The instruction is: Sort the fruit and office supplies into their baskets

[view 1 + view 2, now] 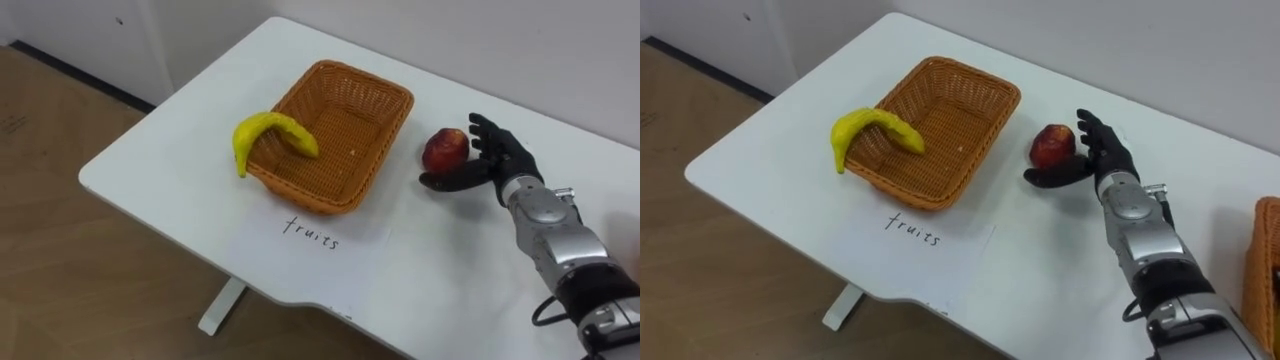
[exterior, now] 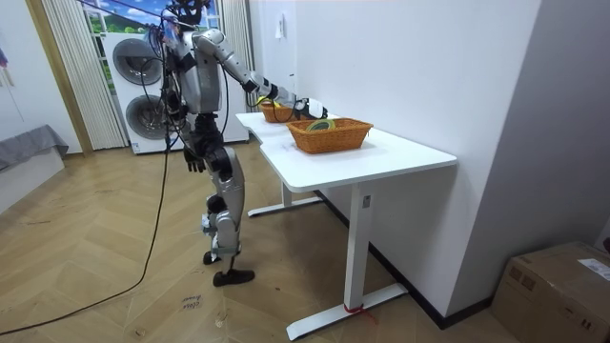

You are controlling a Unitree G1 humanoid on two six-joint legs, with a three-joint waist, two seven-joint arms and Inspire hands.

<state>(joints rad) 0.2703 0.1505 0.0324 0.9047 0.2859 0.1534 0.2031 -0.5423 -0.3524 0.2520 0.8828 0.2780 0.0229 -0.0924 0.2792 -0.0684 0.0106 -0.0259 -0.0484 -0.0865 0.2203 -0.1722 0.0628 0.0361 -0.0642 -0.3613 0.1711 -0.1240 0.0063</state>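
Left eye view: the apple (image 1: 445,150) sits just right of the fruit basket (image 1: 392,138). The right hand (image 1: 497,160) is spread wide against its right side, thumb underneath.
Room view: the left hand (image 2: 194,162) hangs at the hip.
Right eye view: the basket lies left of the apple.

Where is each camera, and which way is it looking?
Left eye view: on the robot's head, looking down at the white table, the basket, banana and apple; its right hand and forearm show.
Right eye view: beside it on the head, same downward look; same right hand and forearm.
Room view: standing off in the room, looking across the floor at the whole robot by the table, left hand hanging.
Shared: both eye views show one scene, slightly shifted.
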